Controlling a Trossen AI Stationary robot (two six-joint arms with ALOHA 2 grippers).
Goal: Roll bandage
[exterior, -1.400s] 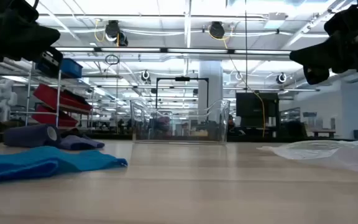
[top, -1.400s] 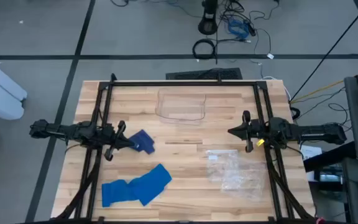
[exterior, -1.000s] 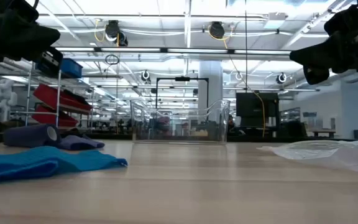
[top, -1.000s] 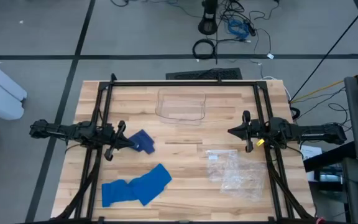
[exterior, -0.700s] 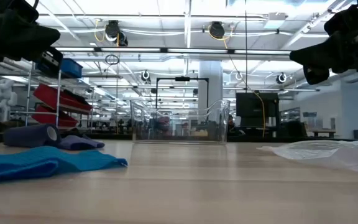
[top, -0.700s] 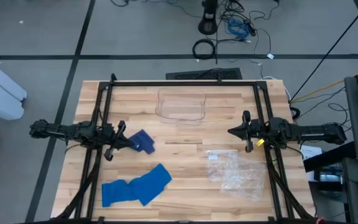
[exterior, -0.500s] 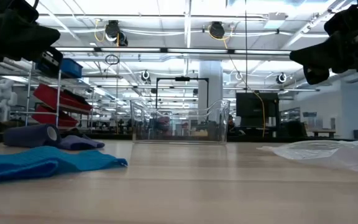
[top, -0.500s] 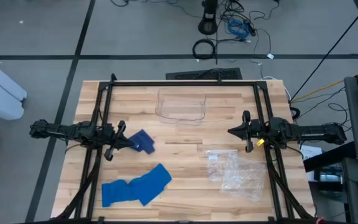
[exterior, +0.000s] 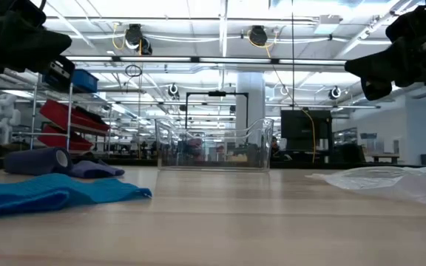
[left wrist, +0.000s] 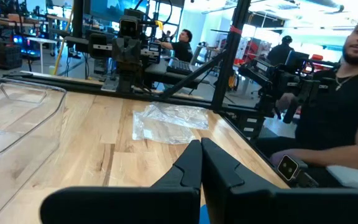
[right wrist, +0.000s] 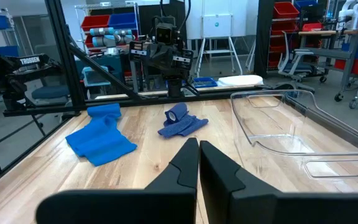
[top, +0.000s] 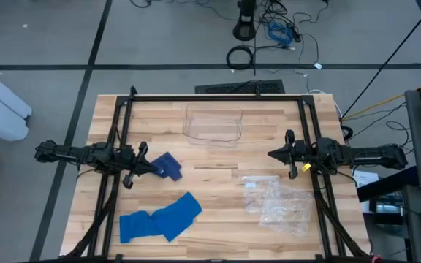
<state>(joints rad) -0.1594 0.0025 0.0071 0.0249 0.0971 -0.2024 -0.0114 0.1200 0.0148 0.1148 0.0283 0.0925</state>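
A dark blue bandage (top: 168, 166) lies left of the table's middle, partly rolled, with its roll (right wrist: 178, 112) and loose tail (right wrist: 188, 126) resting on the wood. A lighter blue bandage (top: 159, 218) lies spread and crumpled near the front left; it also shows in the right wrist view (right wrist: 101, 140). My left gripper (top: 154, 167) hovers level above the table beside the dark bandage, shut and holding nothing (left wrist: 201, 144). My right gripper (top: 270, 154) hovers level at the right, also shut and holding nothing (right wrist: 199, 144).
A clear plastic tray (top: 213, 123) stands at the far middle. A crumpled clear plastic bag (top: 276, 201) lies near the front right. The black frame (top: 218, 97) borders the table's far edge and sides. A person (left wrist: 340, 112) sits beyond the table's right side.
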